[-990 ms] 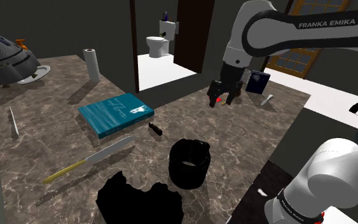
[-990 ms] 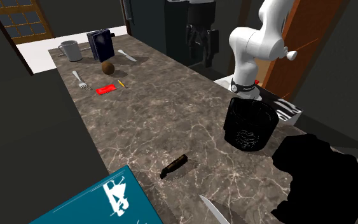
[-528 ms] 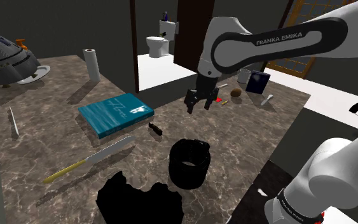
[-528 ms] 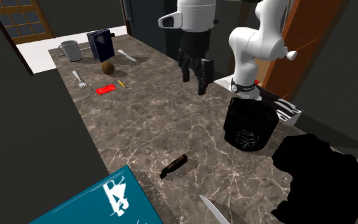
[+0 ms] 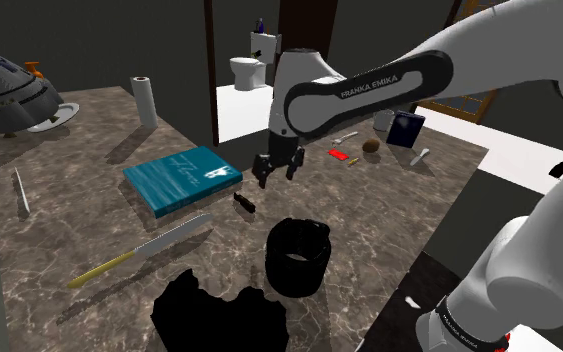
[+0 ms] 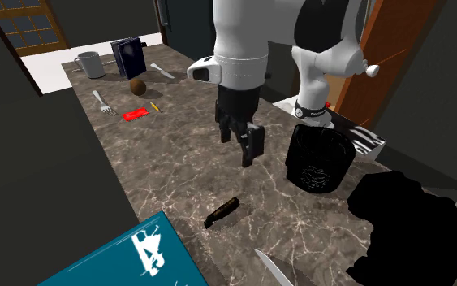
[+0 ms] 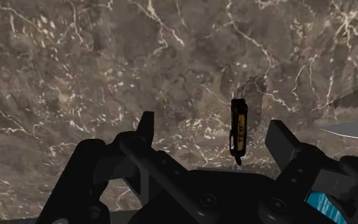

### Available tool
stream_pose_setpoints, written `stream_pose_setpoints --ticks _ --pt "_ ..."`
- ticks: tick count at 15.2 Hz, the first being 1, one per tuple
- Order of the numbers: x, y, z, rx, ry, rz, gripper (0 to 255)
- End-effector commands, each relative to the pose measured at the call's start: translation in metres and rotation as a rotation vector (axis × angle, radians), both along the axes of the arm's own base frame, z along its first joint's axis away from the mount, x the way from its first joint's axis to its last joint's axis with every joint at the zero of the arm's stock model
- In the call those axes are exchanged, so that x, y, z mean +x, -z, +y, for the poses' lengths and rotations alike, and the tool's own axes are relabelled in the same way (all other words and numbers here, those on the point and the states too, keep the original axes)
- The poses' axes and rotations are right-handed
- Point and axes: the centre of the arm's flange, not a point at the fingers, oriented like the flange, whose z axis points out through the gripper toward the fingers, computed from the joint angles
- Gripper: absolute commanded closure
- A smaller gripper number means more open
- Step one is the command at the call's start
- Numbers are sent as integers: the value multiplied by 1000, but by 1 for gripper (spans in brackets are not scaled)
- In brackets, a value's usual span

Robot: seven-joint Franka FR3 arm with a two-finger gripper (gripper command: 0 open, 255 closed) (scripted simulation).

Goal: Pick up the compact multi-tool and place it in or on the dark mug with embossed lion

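Shoulder view: beside the teal book (image 5: 181, 178), the multi-tool (image 5: 242, 203) lay on the worktop (image 5: 99, 215); the pincer (image 5: 276, 176) had swung in from the far end, fingers apart, hovering above it; dark mug (image 5: 298, 258) waited nearby. Descent looked next.

A home; a toilet (image 5: 244, 72) stands beyond the marble counter (image 5: 389, 190).

Table (image 6: 178, 154): dark brown marble, white veining. Multi-tool (image 7: 238, 130): black, amber trim. Mug (image 5: 297, 258): black. Book (image 5: 181, 179): teal, white lettering. Card (image 6: 135, 114): red. Knife (image 5: 144, 248): yellow handle, grey blade. Arm (image 5: 369, 85): white, dark joints.
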Motion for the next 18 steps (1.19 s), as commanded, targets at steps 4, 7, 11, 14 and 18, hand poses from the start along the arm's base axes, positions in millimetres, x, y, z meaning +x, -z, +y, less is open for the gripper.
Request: stream_pose_setpoints --ticks 4,7,11,14,18 --pt "40 34 40 -21 -28 -20 0" --pt "61 51 62 -32 -43 -30 0" --pt "62 72 62 -32 -43 -30 0" --pt "63 88 63 -32 -43 -30 0" --pt "64 91 63 -32 -43 -30 0"
